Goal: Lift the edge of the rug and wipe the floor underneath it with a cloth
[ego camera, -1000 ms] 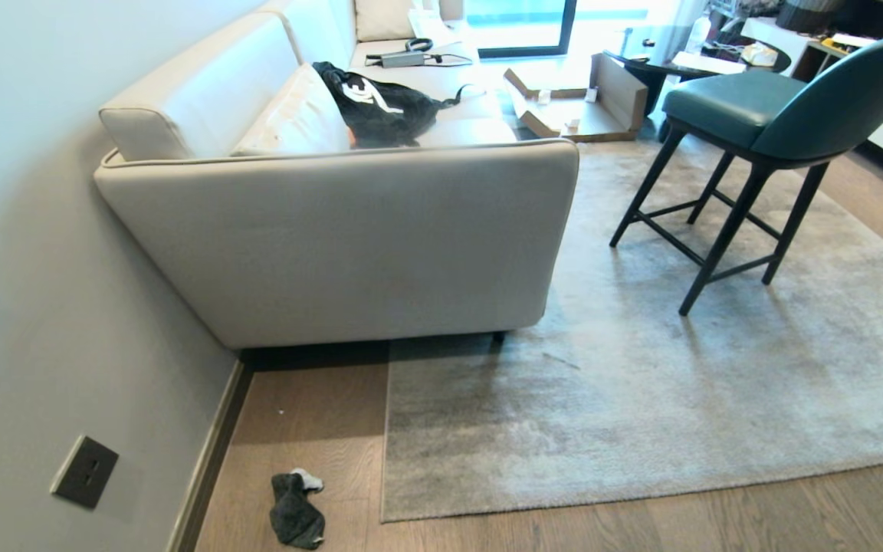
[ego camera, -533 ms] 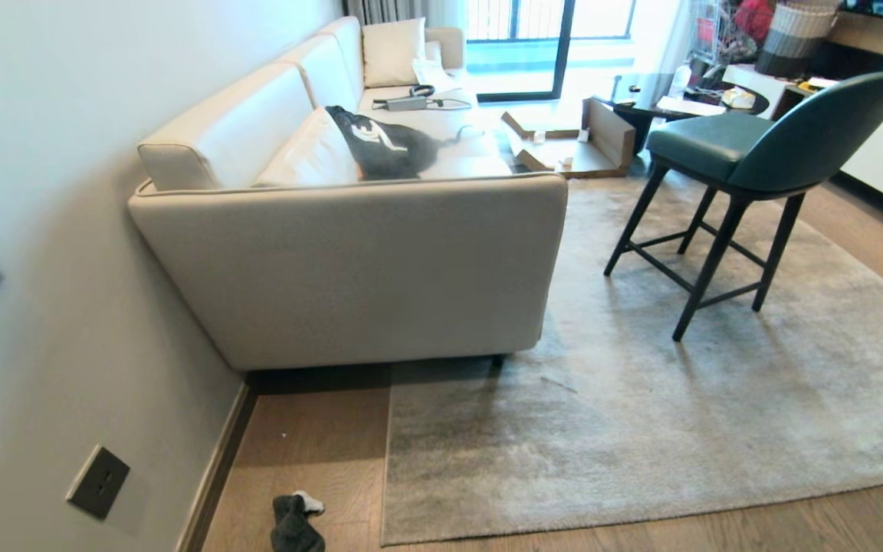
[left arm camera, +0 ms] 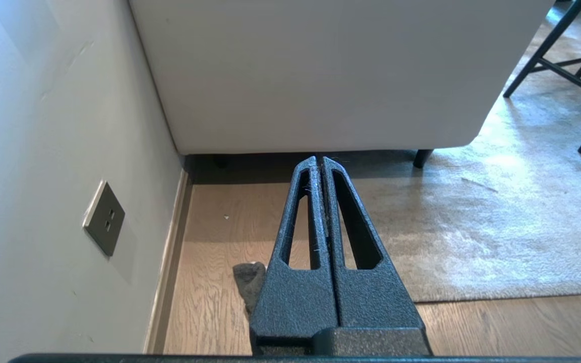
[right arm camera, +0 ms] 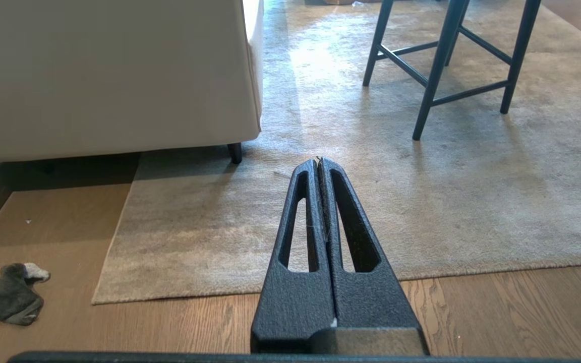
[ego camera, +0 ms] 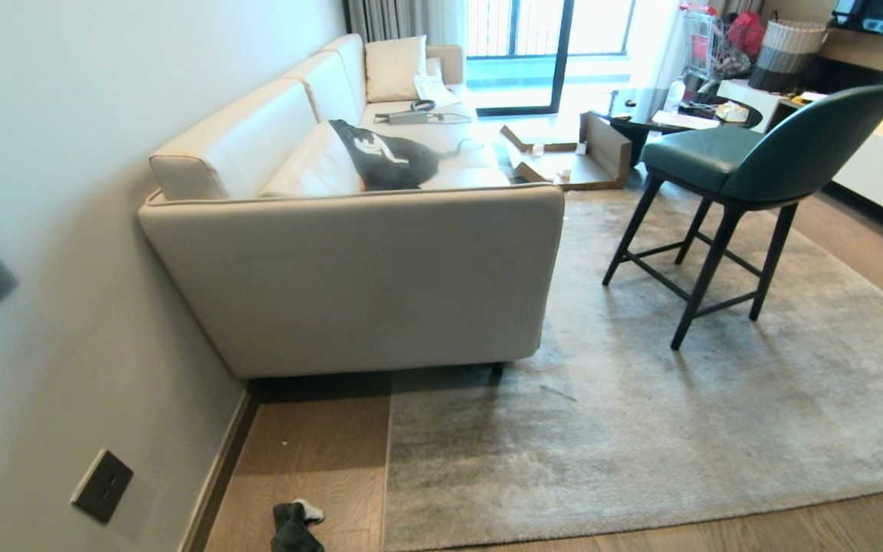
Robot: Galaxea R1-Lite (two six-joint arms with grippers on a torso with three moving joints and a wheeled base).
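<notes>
Head view showing cloth (ego camera: 294, 526) lying crumpled on floor (ego camera: 311, 452) near wall (ego camera: 66, 192), just left of rug edge (ego camera: 388, 460), apart from it. Left tool (left arm camera: 322, 160) and right tool (right arm camera: 319, 160) both hanging clenched, grasping nothing.

Closed left end effector (left arm camera: 322, 160) above cloth (left arm camera: 250, 282), floor (left arm camera: 220, 242)
</notes>
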